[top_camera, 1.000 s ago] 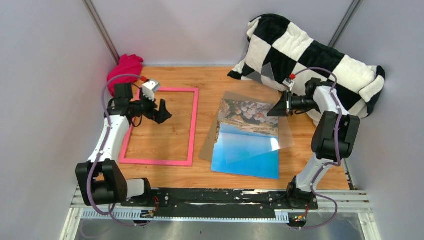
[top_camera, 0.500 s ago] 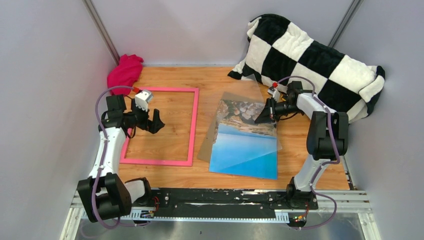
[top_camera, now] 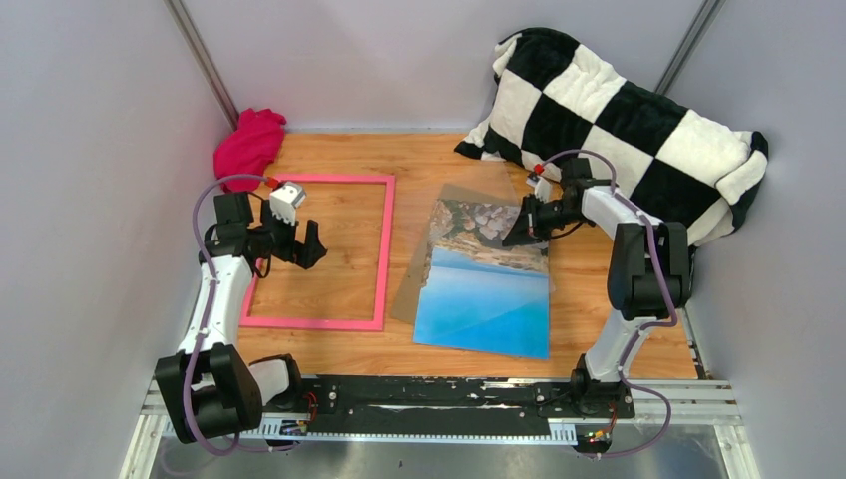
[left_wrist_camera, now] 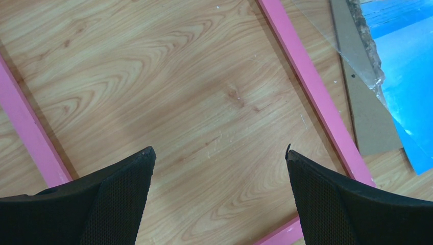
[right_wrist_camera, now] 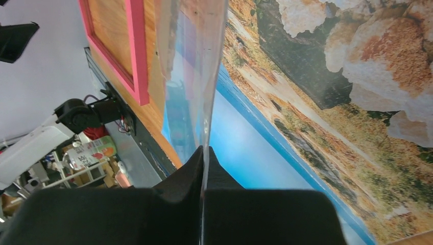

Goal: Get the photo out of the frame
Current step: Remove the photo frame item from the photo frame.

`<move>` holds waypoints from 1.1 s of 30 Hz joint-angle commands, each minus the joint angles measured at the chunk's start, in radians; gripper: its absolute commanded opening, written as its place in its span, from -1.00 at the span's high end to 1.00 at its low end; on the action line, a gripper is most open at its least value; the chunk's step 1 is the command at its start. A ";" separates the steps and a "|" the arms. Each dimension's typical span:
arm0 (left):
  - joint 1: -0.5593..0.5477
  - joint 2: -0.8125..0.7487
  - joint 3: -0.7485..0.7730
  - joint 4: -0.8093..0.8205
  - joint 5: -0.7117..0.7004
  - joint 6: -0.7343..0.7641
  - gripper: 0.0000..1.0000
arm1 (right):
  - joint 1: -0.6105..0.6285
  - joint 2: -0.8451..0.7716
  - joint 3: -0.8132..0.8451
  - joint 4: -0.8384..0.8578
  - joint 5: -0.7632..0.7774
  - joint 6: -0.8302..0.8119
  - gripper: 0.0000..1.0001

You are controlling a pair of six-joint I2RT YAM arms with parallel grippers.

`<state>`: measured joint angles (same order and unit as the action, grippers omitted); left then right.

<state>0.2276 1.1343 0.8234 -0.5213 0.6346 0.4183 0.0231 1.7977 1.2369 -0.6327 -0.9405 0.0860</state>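
Note:
The frame [top_camera: 387, 249] is a thin pink rectangle lying flat on the left of the table, with bare wood showing inside it. The photo [top_camera: 484, 299] of blue sea and pale rocks lies flat to its right, outside the frame, and fills the right part of the right wrist view [right_wrist_camera: 316, 102]. My left gripper [top_camera: 307, 242] hovers open over the frame's inside, nothing between its fingers [left_wrist_camera: 127, 204]. My right gripper [top_camera: 519, 232] is shut on the edge of a clear plastic sheet [right_wrist_camera: 191, 76], held tilted above the photo's far end.
A brown cardboard sheet [top_camera: 411, 289] lies under the photo's left side. A black-and-white checkered pillow [top_camera: 619, 110] fills the back right corner. A magenta cloth [top_camera: 249, 140] sits at the back left. The frame's right bar [left_wrist_camera: 316, 92] runs close to the cardboard [left_wrist_camera: 367, 117].
My right gripper has carried the clear sheet leftward over the photo's far end. My left gripper has drifted left and nearer, staying open above the frame.

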 commanded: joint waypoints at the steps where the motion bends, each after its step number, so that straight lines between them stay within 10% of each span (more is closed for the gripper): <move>1: 0.004 -0.009 -0.017 0.022 -0.005 0.002 -1.00 | 0.074 0.004 0.010 0.023 0.069 0.012 1.00; 33: 0.004 -0.020 -0.032 0.045 -0.033 -0.005 -1.00 | 0.181 -0.225 -0.217 0.300 0.206 0.428 1.00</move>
<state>0.2276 1.1339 0.8055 -0.4942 0.6125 0.4118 0.1902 1.5829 1.0264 -0.3702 -0.7589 0.4641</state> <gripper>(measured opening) 0.997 0.003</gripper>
